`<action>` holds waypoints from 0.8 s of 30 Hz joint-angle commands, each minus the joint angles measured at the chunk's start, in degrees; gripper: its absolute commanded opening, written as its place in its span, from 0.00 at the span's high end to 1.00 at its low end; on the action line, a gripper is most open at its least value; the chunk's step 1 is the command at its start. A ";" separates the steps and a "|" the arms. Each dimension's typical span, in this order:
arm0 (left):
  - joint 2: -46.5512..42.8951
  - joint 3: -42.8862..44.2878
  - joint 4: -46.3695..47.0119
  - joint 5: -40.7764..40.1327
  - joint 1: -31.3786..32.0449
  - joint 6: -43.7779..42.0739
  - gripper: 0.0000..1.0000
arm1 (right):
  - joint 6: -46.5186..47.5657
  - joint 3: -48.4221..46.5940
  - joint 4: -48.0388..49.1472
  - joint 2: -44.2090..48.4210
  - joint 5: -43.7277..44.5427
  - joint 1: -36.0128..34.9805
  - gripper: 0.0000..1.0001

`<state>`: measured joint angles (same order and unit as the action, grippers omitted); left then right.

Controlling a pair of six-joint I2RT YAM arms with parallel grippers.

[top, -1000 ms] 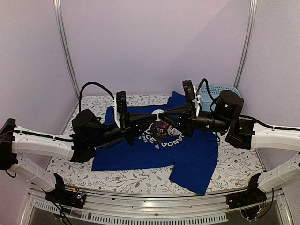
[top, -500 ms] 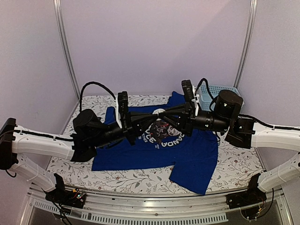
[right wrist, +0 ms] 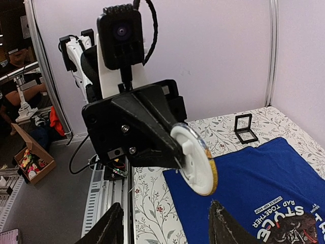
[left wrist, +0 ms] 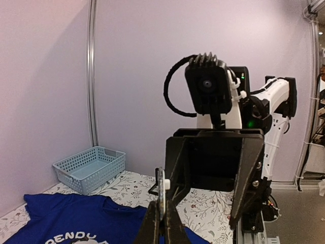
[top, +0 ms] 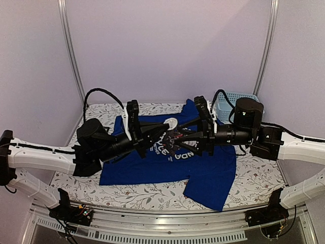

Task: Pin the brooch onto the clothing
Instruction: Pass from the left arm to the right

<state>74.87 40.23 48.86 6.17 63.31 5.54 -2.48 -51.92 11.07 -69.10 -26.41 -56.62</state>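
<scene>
over the floral table (top: 152,190) the blue t-shirt (top: 213,168) lies flat, long axis 9 to 3 o'clock, collar toward 3. above its print the left gripper (right wrist: 175,150) pinches the brooch (right wrist: 195,161) on edge, white side toward 3. the right gripper (right wrist: 165,229) gapes around it, not touching. a basket (top: 236,99) sits at 1 o'clock.

Both arms meet above the T-shirt (top: 213,173), crowding the middle: the left tool (top: 166,129), clamping the brooch (top: 171,122), faces the right tool (top: 179,136), jaws spread, seemingly just apart. A light-blue basket (top: 231,99) blocks the far right corner; the near tabletop (top: 152,193) strip is passable.
</scene>
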 commanded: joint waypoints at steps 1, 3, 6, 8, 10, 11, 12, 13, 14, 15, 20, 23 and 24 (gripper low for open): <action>-1.69 0.31 -2.16 -1.69 -0.29 -1.78 1.00 | 4.37 -2.51 -5.82 3.18 -1.32 -0.25 0.44; -1.97 0.27 -2.59 -1.19 -0.29 -2.07 1.00 | 5.12 -2.73 -7.14 4.01 0.48 -0.26 0.42; -2.55 0.41 -4.50 0.62 -0.28 -3.54 1.00 | 5.71 -2.49 -7.48 5.58 6.06 -0.24 0.46; -2.99 0.95 -6.79 4.40 -0.29 -5.27 1.00 | 5.73 -2.98 -7.59 5.98 9.19 -0.24 0.56; -3.43 1.25 -8.63 6.53 -0.26 -6.24 1.00 | 5.73 -3.54 -7.62 5.78 9.61 -0.24 0.63; -3.62 1.26 -8.96 7.09 -0.27 -6.69 1.00 | 5.80 -3.80 -7.52 5.53 9.10 -0.24 0.64; -3.74 1.30 -9.18 7.34 -0.21 -6.65 1.00 | 5.82 -3.99 -7.26 5.11 8.43 -0.26 0.65; -3.76 1.33 -9.34 7.54 -0.28 -6.58 1.00 | 5.82 -4.06 -7.02 4.85 7.61 -0.25 0.65; -3.70 1.39 -9.46 7.83 -0.20 -6.40 1.00 | 5.75 -4.21 -6.65 4.50 6.77 -0.26 0.65; -3.56 1.49 -9.55 7.96 -0.28 -6.16 1.00 | 5.67 -4.35 -6.26 4.17 5.34 -0.25 0.65; -3.09 1.79 -9.12 8.26 -0.28 -5.70 1.00 | 5.50 -5.97 -6.64 1.02 0.75 -0.25 0.71; -3.15 1.71 -8.66 8.32 -0.28 -5.69 1.00 | 5.60 -5.75 -6.59 0.43 0.17 -0.24 0.76; -3.15 1.70 -8.54 8.44 -0.28 -5.64 1.00 | 5.57 -5.74 -6.59 0.43 0.02 -0.24 0.78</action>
<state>72.23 40.36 40.01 13.50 63.20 0.40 2.94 -56.40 4.25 -68.05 -24.18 -56.62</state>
